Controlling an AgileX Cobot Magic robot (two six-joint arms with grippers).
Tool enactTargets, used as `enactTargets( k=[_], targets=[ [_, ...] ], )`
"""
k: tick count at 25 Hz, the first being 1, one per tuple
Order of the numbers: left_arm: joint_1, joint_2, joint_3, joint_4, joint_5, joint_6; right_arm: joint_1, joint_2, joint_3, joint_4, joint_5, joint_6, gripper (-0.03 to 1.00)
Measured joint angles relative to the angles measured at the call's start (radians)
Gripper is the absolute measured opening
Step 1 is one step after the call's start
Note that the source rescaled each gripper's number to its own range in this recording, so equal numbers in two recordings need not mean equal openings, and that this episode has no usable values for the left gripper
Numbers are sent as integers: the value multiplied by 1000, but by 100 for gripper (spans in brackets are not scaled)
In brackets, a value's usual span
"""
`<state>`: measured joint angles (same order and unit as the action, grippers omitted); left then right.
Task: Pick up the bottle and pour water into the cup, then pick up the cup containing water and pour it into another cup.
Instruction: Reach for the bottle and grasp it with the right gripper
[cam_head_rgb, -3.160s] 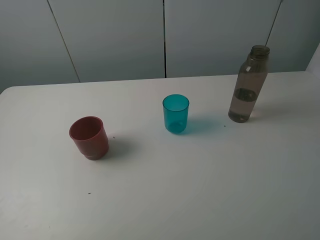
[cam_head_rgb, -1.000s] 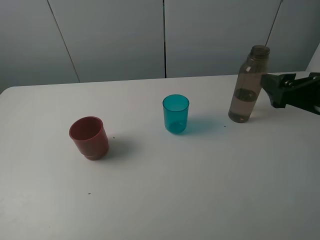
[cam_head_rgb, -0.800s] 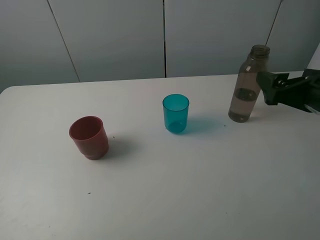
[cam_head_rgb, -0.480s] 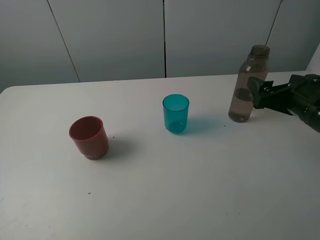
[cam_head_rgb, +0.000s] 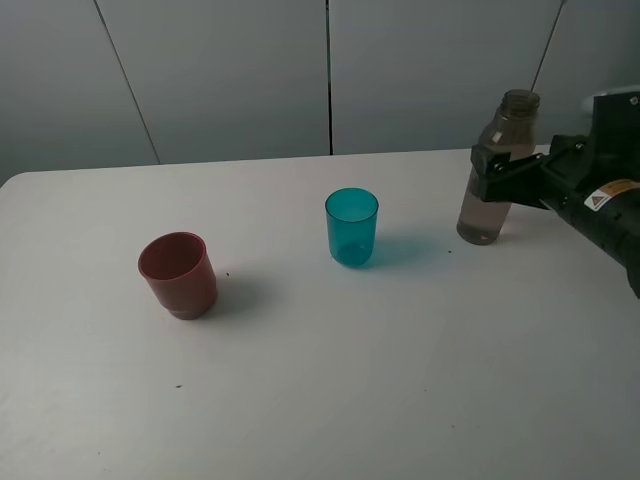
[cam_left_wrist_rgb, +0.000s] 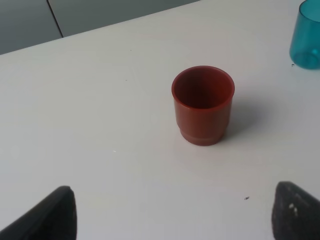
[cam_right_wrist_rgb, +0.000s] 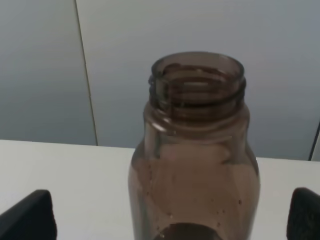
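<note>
The smoky grey-brown bottle stands upright at the back right of the table, with some water in its lower part. My right gripper is open, with its fingers just short of the bottle's body. The right wrist view shows the bottle close up ahead of the two fingertips, and my right gripper has not closed. The teal cup stands at the middle. The dull-red cup stands at the left. My left gripper is open and empty, facing the red cup, with the teal cup beyond it.
The white table has small dark specks on it. Grey wall panels rise behind its far edge. The left arm does not show in the exterior high view.
My right arm came in from the right edge and moved left to the bottle, and its fingers are now just short of it. The bottle and both cups have not moved.
</note>
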<state>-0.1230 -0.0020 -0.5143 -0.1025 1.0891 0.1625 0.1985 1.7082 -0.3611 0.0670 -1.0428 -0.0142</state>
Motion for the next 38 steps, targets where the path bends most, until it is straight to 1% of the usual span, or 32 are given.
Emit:
enactTargets(
  k=[6,12,14,20,28,38],
  targets=[
    [0,0,0,0,0,0,0,49,-11,29,2,-4,100],
    [0,0,0,0,0,4,0,162,-14,29,-119,14,100],
    [0,0,0,0,0,4,0,205,-14,39,-146,20,100],
    [0,0,0,0,0,6,0,298,-76,54,-154,26,100],
    [0,0,0,0,0,6,0,320,-173,79,-167,14,100],
    [0,0,0,0,0,5,0,399,-247,74,-168,0,100]
  ],
)
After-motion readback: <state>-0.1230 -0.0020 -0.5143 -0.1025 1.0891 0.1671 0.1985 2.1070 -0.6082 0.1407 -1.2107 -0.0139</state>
